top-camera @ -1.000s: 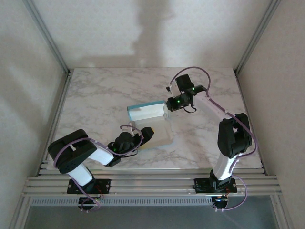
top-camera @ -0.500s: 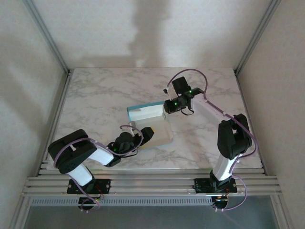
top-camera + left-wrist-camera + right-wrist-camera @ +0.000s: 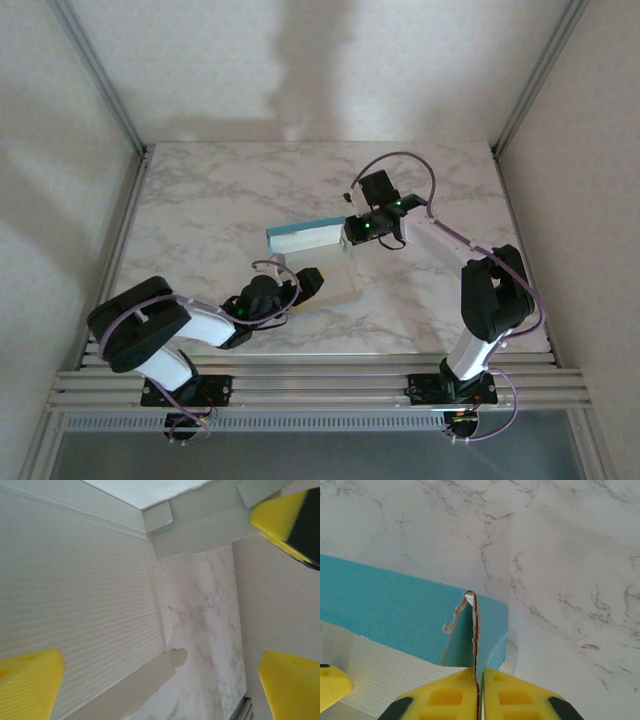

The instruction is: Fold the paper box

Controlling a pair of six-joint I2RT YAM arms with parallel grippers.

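Note:
The paper box [image 3: 322, 272] lies partly folded at mid-table, white ribbed inside, with its turquoise-backed far wall [image 3: 305, 229] standing up. My right gripper [image 3: 350, 231] is at that wall's right end. In the right wrist view it [image 3: 479, 682] is shut on a thin, torn-edged turquoise flap [image 3: 476, 625] beside the turquoise wall [image 3: 385, 597]. My left gripper [image 3: 306, 283] rests low at the box's near left side. In the left wrist view it [image 3: 160, 687] is open, with yellow pads [image 3: 27, 682] wide apart. Between them lie the ribbed card [image 3: 75, 580] and a loose grey flap [image 3: 150, 680].
The marble tabletop [image 3: 200, 210] surrounds the box. Grey walls and aluminium frame posts [image 3: 525, 85] close in the back and sides. A slotted rail [image 3: 320, 385] with the arm bases runs along the near edge.
My right gripper has shifted left and nearer with the flap, toward the far wall's right end. My left arm's elbow has shifted a little left and nearer. The left gripper stays put.

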